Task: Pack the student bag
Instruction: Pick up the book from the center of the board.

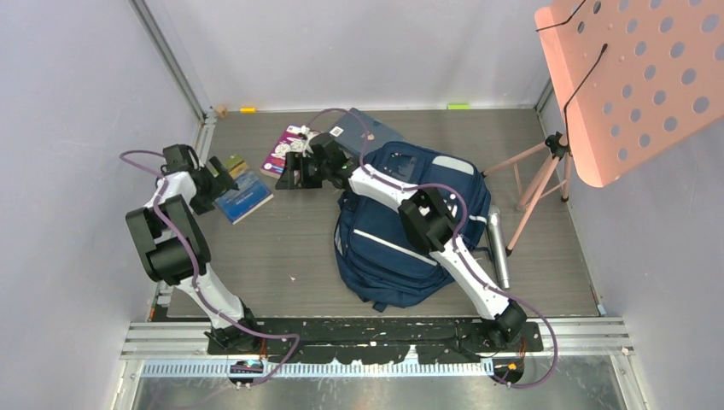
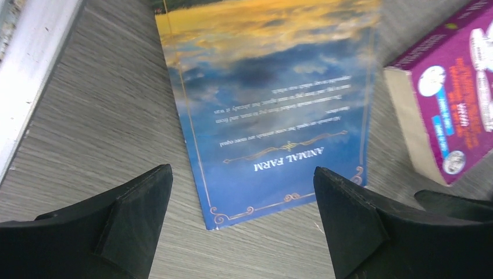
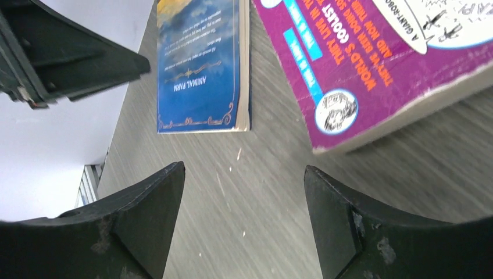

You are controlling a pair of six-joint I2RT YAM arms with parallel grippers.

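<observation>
While both wide, left pincer (image 2: 241,174) over blue book (image 2: 273,116), right pincer (image 3: 244,168) near purple book (image 3: 360,58), student bag (image 1: 401,248) nearby.

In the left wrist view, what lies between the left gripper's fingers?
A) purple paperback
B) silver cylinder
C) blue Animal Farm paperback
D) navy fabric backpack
C: the open left gripper frames the blue paperback titled Animal Farm; the purple paperback lies off to one side.
</observation>
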